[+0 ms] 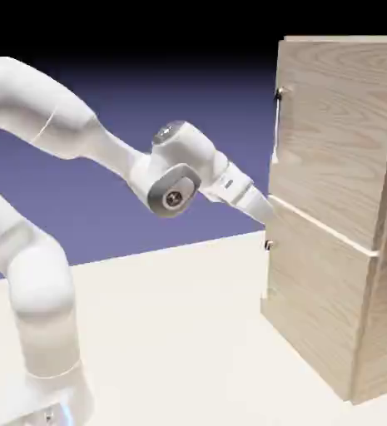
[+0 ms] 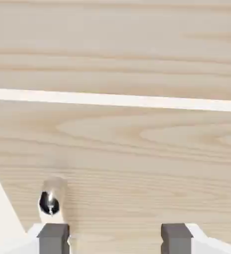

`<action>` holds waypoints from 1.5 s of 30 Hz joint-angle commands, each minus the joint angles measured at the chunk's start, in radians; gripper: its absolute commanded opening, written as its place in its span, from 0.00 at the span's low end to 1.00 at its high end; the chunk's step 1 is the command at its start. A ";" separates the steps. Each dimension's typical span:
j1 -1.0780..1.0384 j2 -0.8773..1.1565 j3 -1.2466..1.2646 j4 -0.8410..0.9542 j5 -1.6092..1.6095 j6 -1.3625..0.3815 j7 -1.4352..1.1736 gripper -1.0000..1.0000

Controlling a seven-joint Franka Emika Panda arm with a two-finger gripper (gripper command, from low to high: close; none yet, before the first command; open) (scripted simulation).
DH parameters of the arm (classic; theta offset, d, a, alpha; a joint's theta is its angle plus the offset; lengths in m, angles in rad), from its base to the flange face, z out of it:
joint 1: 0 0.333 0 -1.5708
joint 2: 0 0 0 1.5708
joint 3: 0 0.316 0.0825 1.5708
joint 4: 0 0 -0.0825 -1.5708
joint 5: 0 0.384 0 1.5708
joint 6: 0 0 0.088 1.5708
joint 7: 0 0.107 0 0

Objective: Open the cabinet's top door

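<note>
A: Where is the larger upper light-oak wood-grain door panel [image 1: 334,116]?

B: Upper right of the exterior view, on the tall light-oak cabinet [image 1: 346,274]. Its slim vertical metal bar handle [image 1: 276,125] runs down the panel's left edge. A pale seam separates it from the shorter lower panel [image 1: 317,291].

A: And the small metal knob [image 2: 49,202]?

B: Lower left of the hand view, just above the left grey fingertip [image 2: 53,237].

A: The white arm's two-finger gripper [image 2: 115,238]?

B: Spread apart, grasping nothing, close to the wood at the seam.
</note>
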 commanded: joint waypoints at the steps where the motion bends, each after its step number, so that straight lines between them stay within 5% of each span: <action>1: 0.036 0.035 -0.036 0.007 0.042 -0.008 -0.022 0.50; 45: 1.631 1.552 -1.613 0.297 1.890 -0.374 -0.977 0.50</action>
